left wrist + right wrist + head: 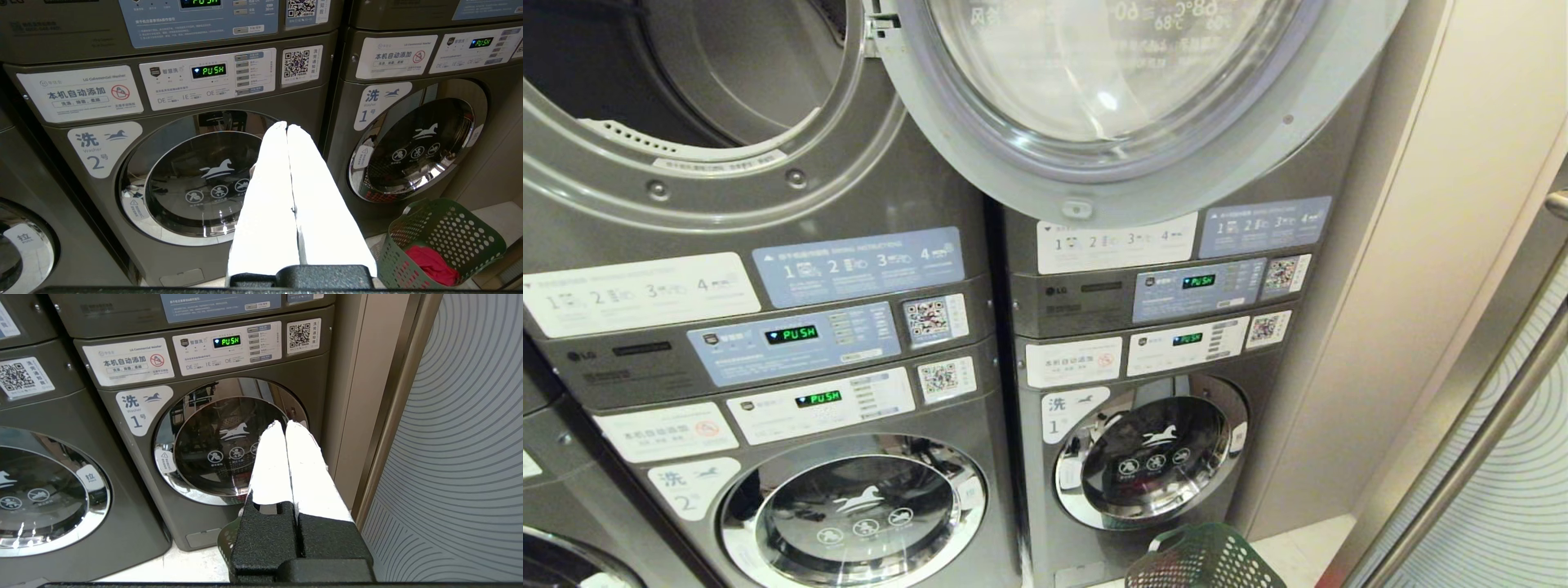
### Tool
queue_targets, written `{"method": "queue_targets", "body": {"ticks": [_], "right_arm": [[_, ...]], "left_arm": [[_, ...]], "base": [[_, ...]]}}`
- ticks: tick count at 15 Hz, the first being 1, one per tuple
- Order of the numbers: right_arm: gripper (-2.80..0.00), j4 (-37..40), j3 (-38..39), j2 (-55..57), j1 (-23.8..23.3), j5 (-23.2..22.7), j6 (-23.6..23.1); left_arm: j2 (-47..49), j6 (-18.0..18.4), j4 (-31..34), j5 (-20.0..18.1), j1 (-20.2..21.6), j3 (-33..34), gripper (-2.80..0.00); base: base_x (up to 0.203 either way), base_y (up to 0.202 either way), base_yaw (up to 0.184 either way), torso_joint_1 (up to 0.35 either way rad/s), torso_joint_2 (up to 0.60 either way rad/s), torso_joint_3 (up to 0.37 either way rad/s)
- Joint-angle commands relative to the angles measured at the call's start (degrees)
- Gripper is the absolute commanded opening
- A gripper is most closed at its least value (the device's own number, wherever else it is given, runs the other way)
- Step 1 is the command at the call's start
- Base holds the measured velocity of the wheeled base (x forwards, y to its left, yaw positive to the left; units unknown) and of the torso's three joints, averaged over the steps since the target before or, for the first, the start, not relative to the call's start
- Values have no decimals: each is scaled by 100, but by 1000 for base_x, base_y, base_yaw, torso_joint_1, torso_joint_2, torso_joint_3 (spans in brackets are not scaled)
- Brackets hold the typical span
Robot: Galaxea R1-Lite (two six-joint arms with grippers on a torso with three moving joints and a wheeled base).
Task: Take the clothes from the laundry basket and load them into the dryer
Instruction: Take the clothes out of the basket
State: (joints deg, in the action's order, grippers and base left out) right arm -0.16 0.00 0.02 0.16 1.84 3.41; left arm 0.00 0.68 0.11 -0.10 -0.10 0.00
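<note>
Green laundry basket (443, 241) low beside washer 1 (412, 151) holds red clothes (431, 265); my left gripper (287, 127) and right gripper (282, 424), both pressed together and empty, could snag its mesh.

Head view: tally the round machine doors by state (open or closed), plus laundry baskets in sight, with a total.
Open dryer doors: 1, swung out at top
Closed washer doors: 3, washer 2, washer 1 and one partly in view at bottom left
Green laundry baskets: 1
Total: 5
</note>
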Motion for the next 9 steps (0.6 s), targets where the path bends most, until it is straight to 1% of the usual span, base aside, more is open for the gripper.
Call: {"method": "queue_targets", "body": {"ticks": [1, 9], "right_arm": [[-280, -2, 0, -2, 2, 0, 1], [-280, -2, 0, -2, 2, 1, 1]], "left_arm": [[-9, -5, -2, 1, 1, 0, -280], [-9, 2, -2, 1, 1, 0, -280]], "base": [[0, 0, 0, -69, 160, 75], [0, 0, 0, -91, 193, 99]]}}
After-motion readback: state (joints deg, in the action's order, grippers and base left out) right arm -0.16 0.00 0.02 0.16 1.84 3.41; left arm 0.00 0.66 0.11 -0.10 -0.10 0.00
